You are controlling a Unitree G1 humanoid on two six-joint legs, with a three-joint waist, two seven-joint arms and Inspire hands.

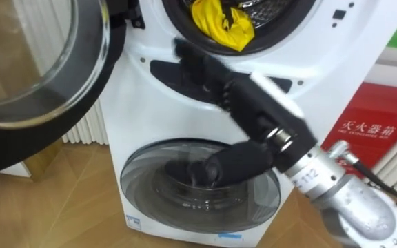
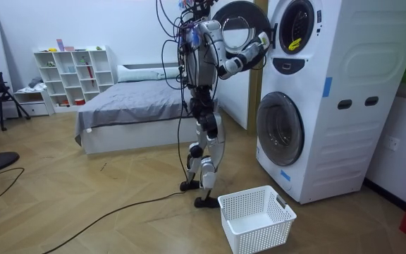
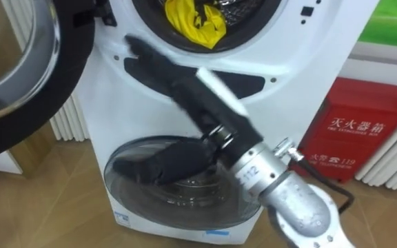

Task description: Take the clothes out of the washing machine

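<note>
Left eye view, from left to right: the round glass door (image 1: 40,76) of the upper washing machine (image 1: 336,62) hangs wide open at the left edge, with a white radiator (image 1: 88,127) on the wall below it. Just to its right is the mouth of the upper drum (image 1: 257,8), and a yellow cloth (image 1: 222,24) lies bunched at the bottom of the opening, drooping onto the dark rim. The right hand (image 1: 229,86) comes up from the lower right across the white front panel. One of its black fingers (image 1: 185,52) is over the dark panel just below and left of the cloth. The hand is smeared, but the fingers look stretched out fairly straight and hold nothing. I cannot tell whether the tips touch the machine. Below it the domed glass door of the lower machine (image 1: 157,200) is closed, with the hand's other black finger in front of it. A red box (image 1: 371,127) stands against the wall at the far right.

In the room view a white shelf (image 2: 76,74) and a bed (image 2: 129,106) with a grey cover are at the left. The robot stands upright on the wooden floor (image 2: 83,204) facing the stacked machines, right arm raised to the upper opening. An empty white basket (image 2: 256,219) sits on the floor just beside its feet, in front of the lower machine.
</note>
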